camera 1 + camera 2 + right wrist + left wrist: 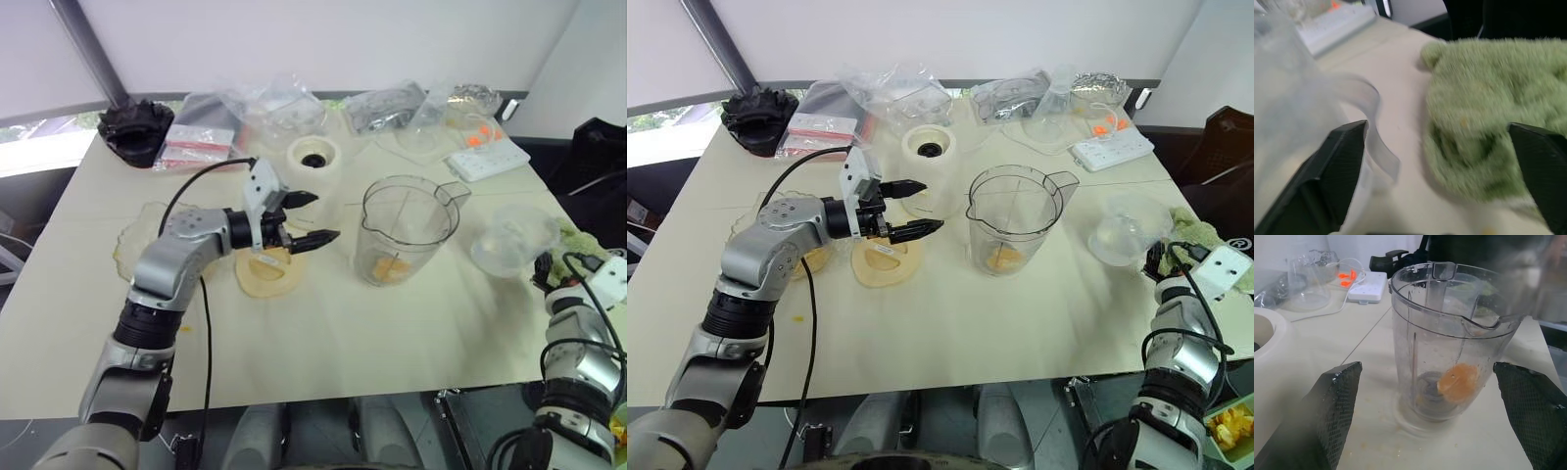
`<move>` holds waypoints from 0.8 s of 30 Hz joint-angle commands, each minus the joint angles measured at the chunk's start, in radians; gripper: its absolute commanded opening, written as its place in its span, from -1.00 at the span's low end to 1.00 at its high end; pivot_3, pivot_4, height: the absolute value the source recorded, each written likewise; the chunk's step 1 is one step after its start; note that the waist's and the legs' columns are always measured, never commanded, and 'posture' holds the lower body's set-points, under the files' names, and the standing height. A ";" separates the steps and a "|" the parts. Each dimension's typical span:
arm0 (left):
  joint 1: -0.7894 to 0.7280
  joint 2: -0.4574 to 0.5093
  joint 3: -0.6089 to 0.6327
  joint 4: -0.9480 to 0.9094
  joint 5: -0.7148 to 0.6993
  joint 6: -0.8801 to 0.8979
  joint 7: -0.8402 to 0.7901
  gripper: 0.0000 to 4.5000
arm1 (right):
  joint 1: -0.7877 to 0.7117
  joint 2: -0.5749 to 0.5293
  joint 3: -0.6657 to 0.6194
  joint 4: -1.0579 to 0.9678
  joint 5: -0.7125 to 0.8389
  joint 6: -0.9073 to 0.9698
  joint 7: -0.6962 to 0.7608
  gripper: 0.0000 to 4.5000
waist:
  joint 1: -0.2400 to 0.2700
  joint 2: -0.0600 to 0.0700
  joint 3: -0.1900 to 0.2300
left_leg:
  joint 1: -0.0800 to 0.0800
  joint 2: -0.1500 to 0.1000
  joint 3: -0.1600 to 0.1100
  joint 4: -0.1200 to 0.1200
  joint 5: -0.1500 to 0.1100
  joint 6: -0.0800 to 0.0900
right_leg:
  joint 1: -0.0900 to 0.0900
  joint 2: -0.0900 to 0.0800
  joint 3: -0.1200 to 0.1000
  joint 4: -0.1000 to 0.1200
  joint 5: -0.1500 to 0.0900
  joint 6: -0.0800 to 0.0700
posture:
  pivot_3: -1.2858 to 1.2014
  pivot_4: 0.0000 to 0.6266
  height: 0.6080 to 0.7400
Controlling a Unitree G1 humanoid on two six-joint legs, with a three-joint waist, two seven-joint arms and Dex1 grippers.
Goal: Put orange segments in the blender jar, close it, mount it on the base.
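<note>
Centrally on the desk (pixel 323 352) stands the blender jar (pixel 404 230), upright and uncovered, with at least one of the orange segments (pixel 1458 383) lying at its bottom beside the blade. Left claw (pixel 306 217): held level above the desk, fingers spread wide and empty, pointing at the jar from just beside it; the left wrist view frames the jar between the two black pads (pixel 1334 404). Under that claw lies a flat round cream lid (pixel 266 273), and beyond it the base (pixel 314 163) rests with its black socket facing up, apart from the jar. Right claw (pixel 1437 171): low at the desk's right edge, fingers spread and holding nothing, aimed between a clear plastic tub (pixel 511 240) and a green fuzzy cloth (pixel 1488 112); the two lie close side by side. A shallow glass dish (pixel 132 245) sits near the left forearm, its contents hard to make out. Judged stage: filling appears done or nearly so, and closing the jar is the step in hand, with mounting still to follow. Judged requirement of the next move: the left claw should drop to the lid, pinch its rim, and carry it level over the jar's mouth while the jar stays upright.
</note>
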 commanded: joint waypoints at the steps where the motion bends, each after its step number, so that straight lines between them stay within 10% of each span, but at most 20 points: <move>1: -0.006 0.002 0.006 -0.030 -0.004 -0.013 0.001 1.00 | 0.056 -0.003 -0.004 -0.135 0.019 0.020 -0.006 0.99 | 0.001 0.000 0.000 | 0.000 0.000 0.000 0.000 0.000 0.000 | 0.000 0.000 0.000 0.000 0.000 0.000 | 0.03 -0.52 1.00; 14: -0.139 0.116 -0.079 0.224 0.113 -0.130 -0.196 1.00 | 0.586 -0.198 0.009 -0.815 0.119 0.290 0.310 0.99 | 0.007 0.001 0.000 | -0.001 -0.001 -0.001 0.001 0.000 0.000 | 0.000 -0.001 0.000 0.000 -0.001 0.001 | 0.03 -0.52 1.00; 24: -0.362 0.137 -0.237 0.720 0.321 -0.512 -0.543 1.00 | 0.799 -0.383 -0.290 -1.176 0.382 0.538 0.538 0.99 | 0.024 -0.002 0.000 | -0.003 0.001 -0.003 0.000 -0.001 0.001 | 0.000 -0.001 -0.002 -0.004 -0.004 0.004 | 0.03 -0.52 1.00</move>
